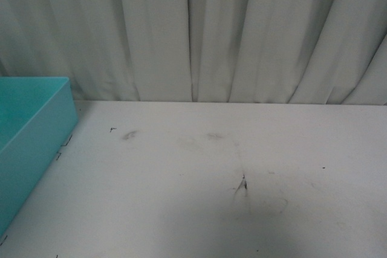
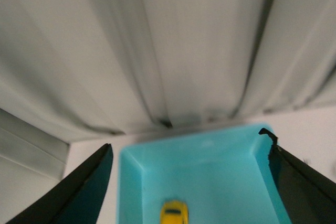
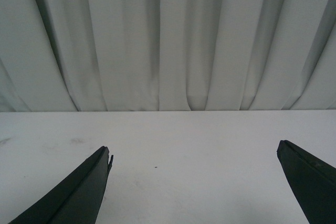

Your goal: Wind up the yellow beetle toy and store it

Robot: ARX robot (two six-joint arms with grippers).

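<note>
The beetle toy (image 2: 174,214) lies in the bin (image 1: 36,143) (at the table's (image 1: 211,197) left edge).

Yellow beetle toy (image 2: 174,214) in turquoise bin (image 2: 210,174)

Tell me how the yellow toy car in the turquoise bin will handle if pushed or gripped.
The yellow beetle toy likely rolls on the turquoise bin's smooth floor. Its rounded shell may slip in a pinch. Small, so probably light.

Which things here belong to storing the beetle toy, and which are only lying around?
Belong to the job: yellow beetle toy, lying inside the turquoise bin.
Only surroundings: white curtain, white table.
</note>
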